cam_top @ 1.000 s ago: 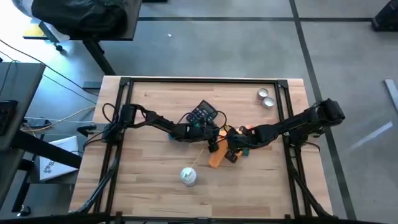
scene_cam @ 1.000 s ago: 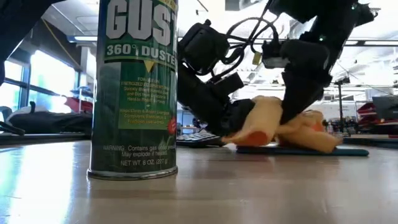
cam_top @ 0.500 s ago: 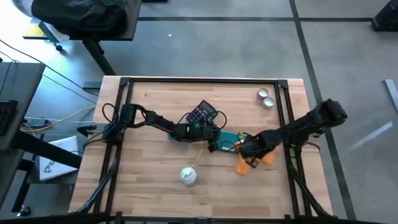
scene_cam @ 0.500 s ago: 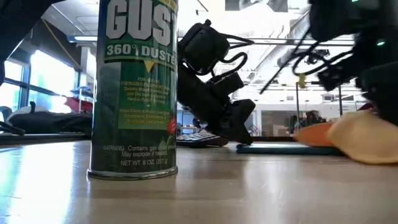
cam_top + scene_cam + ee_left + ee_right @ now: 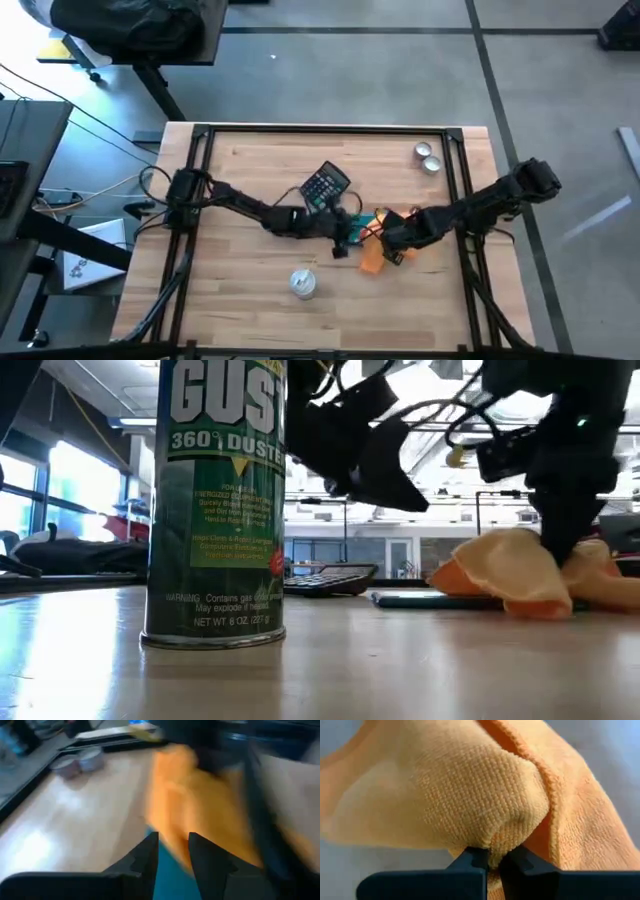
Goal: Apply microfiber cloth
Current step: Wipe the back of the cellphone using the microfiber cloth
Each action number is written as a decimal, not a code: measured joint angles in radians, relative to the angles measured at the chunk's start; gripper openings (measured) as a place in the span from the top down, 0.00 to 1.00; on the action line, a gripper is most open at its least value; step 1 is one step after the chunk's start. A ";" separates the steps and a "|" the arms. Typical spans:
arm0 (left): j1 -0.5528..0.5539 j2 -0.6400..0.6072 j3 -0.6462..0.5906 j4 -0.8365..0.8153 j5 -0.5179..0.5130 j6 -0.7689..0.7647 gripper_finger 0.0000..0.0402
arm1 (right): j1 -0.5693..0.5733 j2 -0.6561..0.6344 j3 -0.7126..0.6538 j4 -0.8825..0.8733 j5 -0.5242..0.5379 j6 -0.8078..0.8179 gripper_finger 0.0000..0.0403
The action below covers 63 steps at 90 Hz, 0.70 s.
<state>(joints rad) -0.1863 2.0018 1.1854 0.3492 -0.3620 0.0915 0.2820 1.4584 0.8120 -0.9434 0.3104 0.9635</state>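
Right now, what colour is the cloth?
Bright orange; the microfiber cloth shows best in the right wrist view.

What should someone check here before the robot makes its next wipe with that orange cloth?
1. Grip on the soft orange microfiber cloth: ok; the right end effector pinches a fold of it.
2. Cloth on the flat teal item: ok; it drapes onto it in the low view.
3. Left end effector out of the way: cannot tell; it hangs raised and empty, close to the cloth.
4. Green duster spray can clear of the wiping: ok; it stands upright, apart.
5. Black calculator clear: ok; it lies beyond the arms.
6. Two small round tins: ok; near the table's far corner.
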 joint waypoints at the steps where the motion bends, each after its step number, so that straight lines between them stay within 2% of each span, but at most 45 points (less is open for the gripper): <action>1: -0.005 0.000 0.000 0.007 0.005 0.008 0.77 | -0.006 -0.001 0.000 -0.018 0.020 0.009 1.00; 7: -0.027 -0.002 0.002 0.056 0.047 0.049 0.77 | -0.037 -0.016 -0.001 -0.116 0.144 0.063 1.00; 13: -0.040 0.012 0.004 0.119 0.079 0.035 0.77 | -0.071 -0.032 -0.001 -0.141 0.259 0.103 1.00; 18: -0.044 0.028 0.004 0.131 0.094 0.017 0.77 | -0.103 -0.048 -0.001 -0.120 0.326 0.096 1.00; 24: -0.040 0.054 0.003 0.148 0.086 0.006 0.77 | -0.135 -0.061 -0.001 -0.011 0.354 0.027 1.00; 31: -0.027 0.088 0.004 0.167 0.061 -0.003 0.77 | -0.156 -0.062 -0.001 0.163 0.324 -0.116 1.00; 43: 0.005 0.149 0.004 0.171 0.062 -0.038 0.77 | -0.176 -0.038 -0.001 0.450 0.189 -0.338 1.00; 63: 0.035 0.219 0.003 0.173 0.095 -0.064 0.77 | -0.200 0.107 -0.002 0.739 -0.039 -0.486 1.00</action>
<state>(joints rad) -0.1513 2.2204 1.1885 0.5225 -0.2670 0.0270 0.0815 1.5655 0.8104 -0.2041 0.2710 0.4775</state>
